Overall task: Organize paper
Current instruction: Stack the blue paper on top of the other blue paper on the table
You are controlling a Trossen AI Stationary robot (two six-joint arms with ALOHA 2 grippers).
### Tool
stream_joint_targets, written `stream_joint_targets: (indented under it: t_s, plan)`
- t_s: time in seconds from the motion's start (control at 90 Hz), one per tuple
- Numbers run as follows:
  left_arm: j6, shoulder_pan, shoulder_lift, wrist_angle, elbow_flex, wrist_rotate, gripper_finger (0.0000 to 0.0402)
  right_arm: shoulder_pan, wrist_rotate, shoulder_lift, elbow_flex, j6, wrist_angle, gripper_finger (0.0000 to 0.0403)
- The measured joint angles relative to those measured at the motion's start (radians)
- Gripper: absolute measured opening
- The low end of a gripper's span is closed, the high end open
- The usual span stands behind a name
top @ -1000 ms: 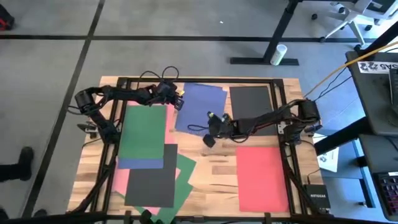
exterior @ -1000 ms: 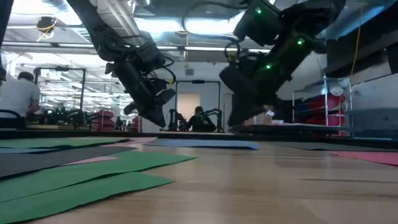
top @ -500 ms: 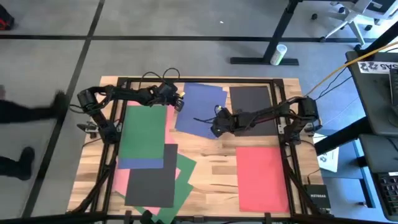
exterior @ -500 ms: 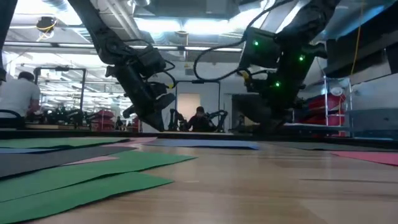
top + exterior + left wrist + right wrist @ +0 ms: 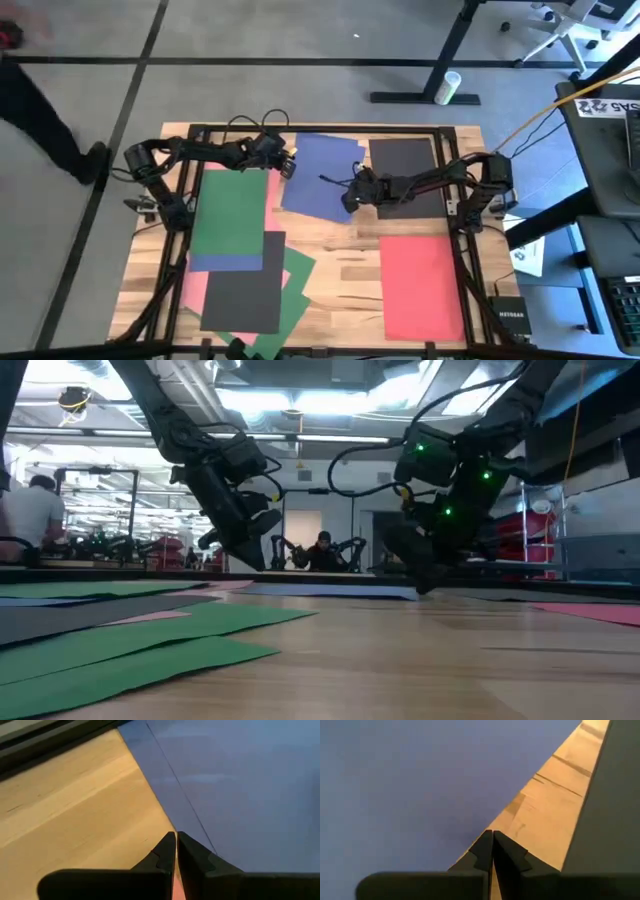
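A blue sheet of paper (image 5: 320,172) lies flat at the table's far middle. A black sheet (image 5: 405,165) lies to its right and a red sheet (image 5: 420,285) lies near right. A green sheet (image 5: 232,208) tops an overlapping pile of blue, black, pink and green paper (image 5: 245,290) at the left. My left gripper (image 5: 288,168) is shut at the blue sheet's left edge (image 5: 165,815). My right gripper (image 5: 348,197) is shut and low at the blue sheet's right edge. My left gripper's shut fingertips (image 5: 170,845) stand over the blue sheet's left edge; I cannot tell whether they touch it. My right gripper sets its shut fingertips (image 5: 487,845) down on the blue sheet's right edge (image 5: 470,832), near the near right corner, slanting down from the table's right. The sheet lies flat on the table.
Bare wood (image 5: 340,270) lies between the left pile and the red sheet. A dark metal frame (image 5: 455,240) runs along the table's edges. A person's legs (image 5: 50,120) show on the floor beyond the table's left side.
My right gripper has gone toward the table's far and right edges and down, from above the bare wood to the blue sheet's right edge. The sheets have stayed where they were.
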Motion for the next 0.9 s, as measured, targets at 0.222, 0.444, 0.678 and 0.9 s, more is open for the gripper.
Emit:
stream_joint_targets:
  t_s: [0.222,0.444,0.678,0.9]
  plan:
    - [0.005,0.000,0.000,-0.004,0.000,0.000,0.0000,-0.035,-0.009,0.004,-0.002,-0.017,0.059,0.0000]
    - [0.007,0.000,0.000,-0.005,0.000,0.000,0.0000,-0.066,-0.023,0.006,-0.003,-0.026,0.100,0.0000]
    - [0.004,-0.004,0.000,-0.005,0.000,0.000,0.0000,-0.086,-0.029,0.006,-0.003,-0.021,0.122,0.0000]
    - [0.006,-0.022,0.000,-0.004,0.000,0.000,0.0000,-0.091,-0.037,0.009,-0.003,-0.019,0.174,0.0000]
